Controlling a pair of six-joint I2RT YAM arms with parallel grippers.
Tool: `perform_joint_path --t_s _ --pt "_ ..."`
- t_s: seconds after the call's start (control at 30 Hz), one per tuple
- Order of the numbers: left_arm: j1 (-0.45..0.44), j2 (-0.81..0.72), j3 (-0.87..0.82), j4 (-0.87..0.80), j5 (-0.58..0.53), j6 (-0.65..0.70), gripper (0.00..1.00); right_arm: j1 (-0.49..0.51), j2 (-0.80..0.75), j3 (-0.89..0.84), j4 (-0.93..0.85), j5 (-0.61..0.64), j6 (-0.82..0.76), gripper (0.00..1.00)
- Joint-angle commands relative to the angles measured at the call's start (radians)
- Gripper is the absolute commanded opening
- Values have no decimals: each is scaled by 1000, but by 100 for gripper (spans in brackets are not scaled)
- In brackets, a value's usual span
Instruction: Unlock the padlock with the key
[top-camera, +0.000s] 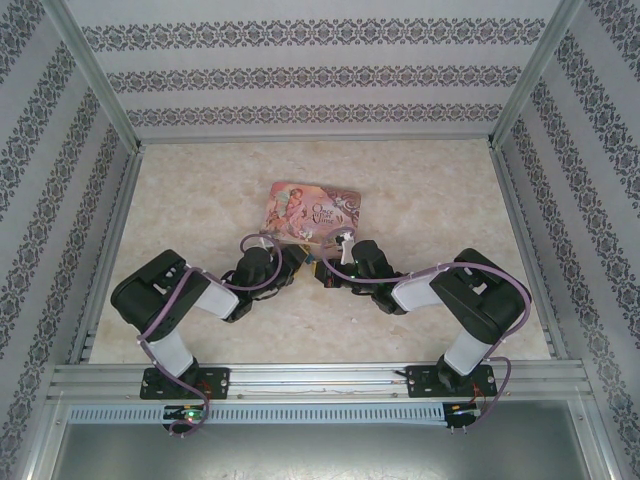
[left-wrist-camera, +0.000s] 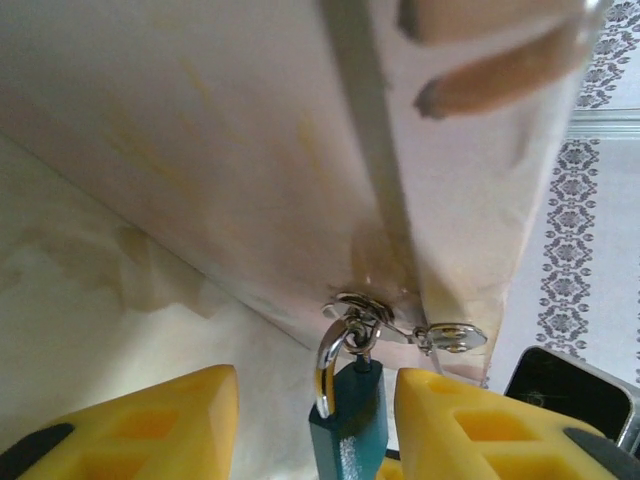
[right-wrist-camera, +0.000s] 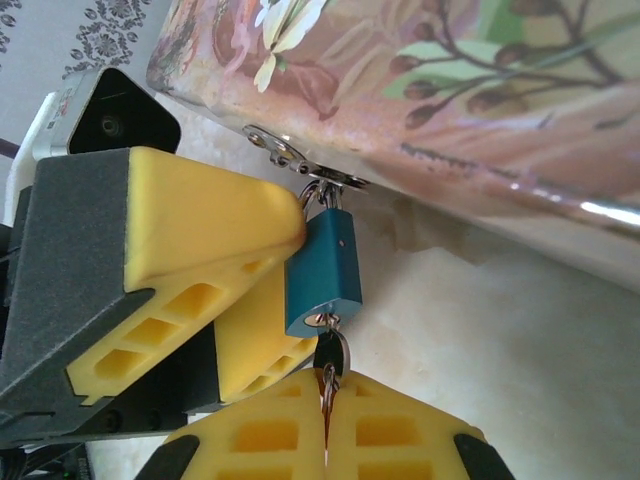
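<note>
A pale, marbled table (top-camera: 200, 190) sits inside a booth with grey-and-white patterned walls (top-camera: 300, 75), seen from above. A pink illustrated tin (top-camera: 315, 208) lies near the middle. My two arms reach in from the near edge, and both claws meet at the tin's near side.

My left claw (left-wrist-camera: 320, 435) is partly open. In its wrist view, two yellow fingers (left-wrist-camera: 150, 430) stand either side of the padlock (left-wrist-camera: 350, 425). The padlock is a small teal block hanging by a silver shackle (left-wrist-camera: 325, 372) from a metal hasp (left-wrist-camera: 365, 312) on the tin's wall. One finger is just beside the teal body. The other stands apart from it, with table showing in the gap. In the right wrist view, one left-claw finger touches the padlock's side near its top. The claw brackets the padlock without clamping it.

My right claw (right-wrist-camera: 325, 430) is clenched. Its two yellow pads are pressed together under the padlock, pinching the dark key (right-wrist-camera: 330, 352). The key stands upright with its tip at the padlock's underside.

Most of the key is buried between my pads, and I cannot tell how far it has entered the lock. I cannot tell whether the shackle is latched. The padlock's lower half is cut off by the bottom edge of the left wrist view. From overhead, my wrists crowd the lock and key, and both are too small to make out.
</note>
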Motion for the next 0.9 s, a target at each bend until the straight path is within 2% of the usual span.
perform_joint_path --t_s 0.0,0.4,0.73,0.87 --pt "-13 29 22 98 -8 -40 42 7 -34 30 22 -38 26 0" --pt "-21 57 21 121 -37 -70 28 4 -38 35 15 -54 39 0" --pt "-22 -32 25 1 -59 -20 14 -3 -68 23 14 -44 28 0" --pt "-22 -87 37 -73 -62 12 11 -3 -108 5 11 -19 5 12"
